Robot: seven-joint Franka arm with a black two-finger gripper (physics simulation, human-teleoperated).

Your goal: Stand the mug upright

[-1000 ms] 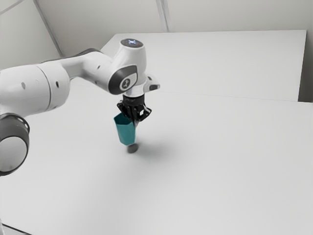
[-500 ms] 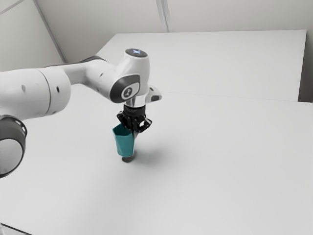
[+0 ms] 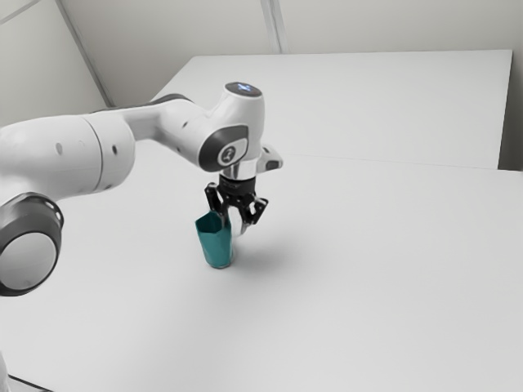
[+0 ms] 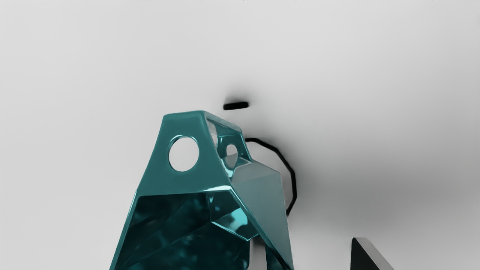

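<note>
The teal faceted mug [image 3: 216, 247] stands about upright on the white table [image 3: 351, 269], its mouth up and its base at the surface. My gripper [image 3: 234, 227] is at the mug's rim, on the side toward the exterior view's right, with its fingers apart. In the wrist view, the gripper [image 4: 309, 249] is open: one finger is partly hidden at the mug's mouth, the other stands outside with a gap to the wall. The mug [image 4: 262, 191] shows its dark inside and a handle with a round hole.
A soft shadow spreads over the table beside the mug, and thin dark marks lie at its base in the wrist view. A white panel [image 3: 351, 102] rises behind the table in the exterior view.
The mug has come down to the table, and the dark spot seen beneath it is gone. My gripper has opened from the mug's wall and shifted slightly toward the exterior view's right.
</note>
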